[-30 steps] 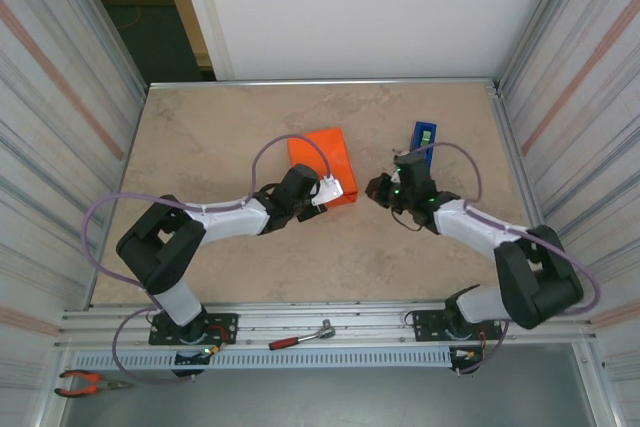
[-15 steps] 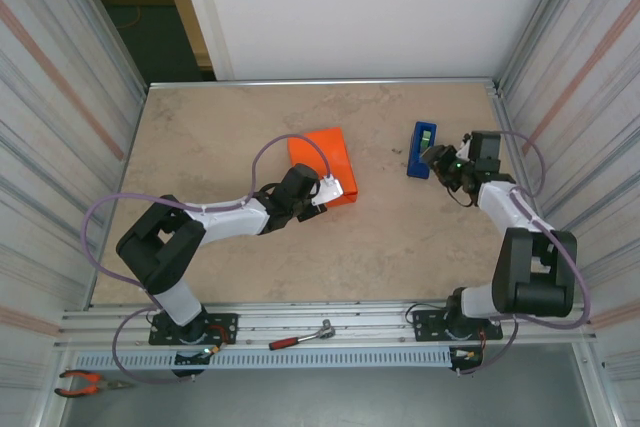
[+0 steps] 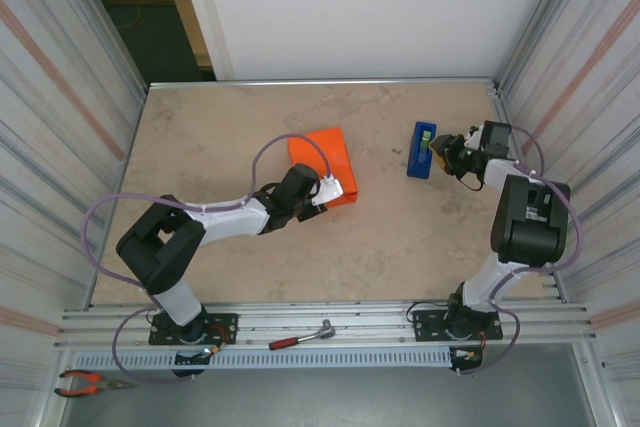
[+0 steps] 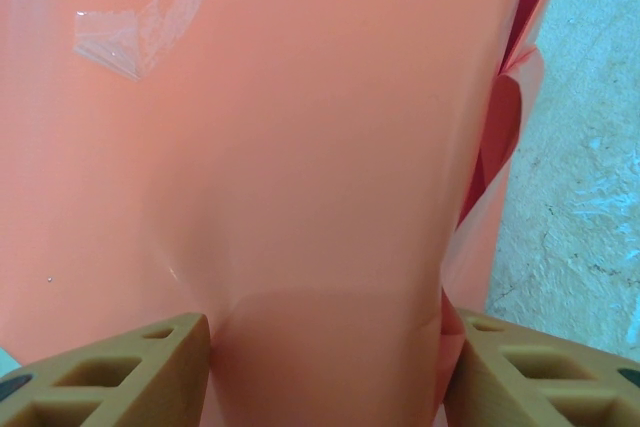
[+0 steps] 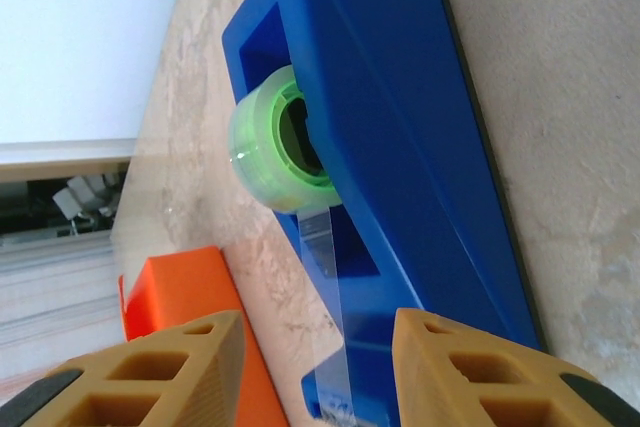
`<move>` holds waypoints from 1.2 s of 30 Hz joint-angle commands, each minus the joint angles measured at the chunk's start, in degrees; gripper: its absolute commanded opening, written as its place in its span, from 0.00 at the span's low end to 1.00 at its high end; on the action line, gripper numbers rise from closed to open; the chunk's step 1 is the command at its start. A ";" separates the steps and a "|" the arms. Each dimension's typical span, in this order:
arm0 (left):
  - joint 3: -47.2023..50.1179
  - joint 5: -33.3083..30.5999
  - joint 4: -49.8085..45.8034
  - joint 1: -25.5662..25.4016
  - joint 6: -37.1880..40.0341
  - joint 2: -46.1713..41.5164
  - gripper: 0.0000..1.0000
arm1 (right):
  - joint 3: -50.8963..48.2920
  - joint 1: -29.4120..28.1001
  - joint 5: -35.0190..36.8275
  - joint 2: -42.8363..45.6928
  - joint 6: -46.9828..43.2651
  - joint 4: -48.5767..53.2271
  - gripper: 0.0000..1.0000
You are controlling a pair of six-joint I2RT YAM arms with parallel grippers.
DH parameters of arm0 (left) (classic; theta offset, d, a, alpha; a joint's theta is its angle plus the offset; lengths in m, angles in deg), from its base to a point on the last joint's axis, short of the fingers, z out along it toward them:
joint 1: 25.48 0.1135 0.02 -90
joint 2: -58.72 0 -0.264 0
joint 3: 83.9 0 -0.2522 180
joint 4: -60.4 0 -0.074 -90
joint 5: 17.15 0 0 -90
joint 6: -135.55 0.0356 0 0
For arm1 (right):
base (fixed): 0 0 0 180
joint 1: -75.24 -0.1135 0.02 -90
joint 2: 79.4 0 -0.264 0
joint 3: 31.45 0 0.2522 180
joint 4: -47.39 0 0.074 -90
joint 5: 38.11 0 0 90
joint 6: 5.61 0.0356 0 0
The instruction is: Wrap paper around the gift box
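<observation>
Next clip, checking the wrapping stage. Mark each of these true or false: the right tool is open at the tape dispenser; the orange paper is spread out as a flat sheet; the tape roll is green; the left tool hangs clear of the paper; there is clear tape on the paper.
1. The right tool is open at the blue tape dispenser. True.
2. The orange paper is spread out as a flat sheet. False: it is folded up into a compact parcel.
3. The tape roll is green. True.
4. The left tool hangs clear of the paper. False: its fingers sit on either side of the paper, touching it.
5. A piece of clear tape sticks to the paper. True.
</observation>
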 commanded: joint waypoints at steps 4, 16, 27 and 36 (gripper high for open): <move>-0.39 0.52 -3.42 -0.62 -0.90 0.36 0.60 | 3.34 -1.55 -3.25 -3.99 0.72 -2.22 0.39; -0.53 0.44 -3.51 -0.71 -0.80 0.59 0.59 | 2.25 -1.95 -3.40 -6.07 0.80 -3.32 0.35; -0.56 0.63 -3.60 -0.80 -0.67 0.65 0.58 | -3.22 -0.71 -6.03 -5.82 4.56 -10.76 0.30; -0.52 0.62 -3.74 -0.89 -0.64 0.67 0.58 | -4.26 -0.60 -6.83 -5.42 5.10 -12.07 0.26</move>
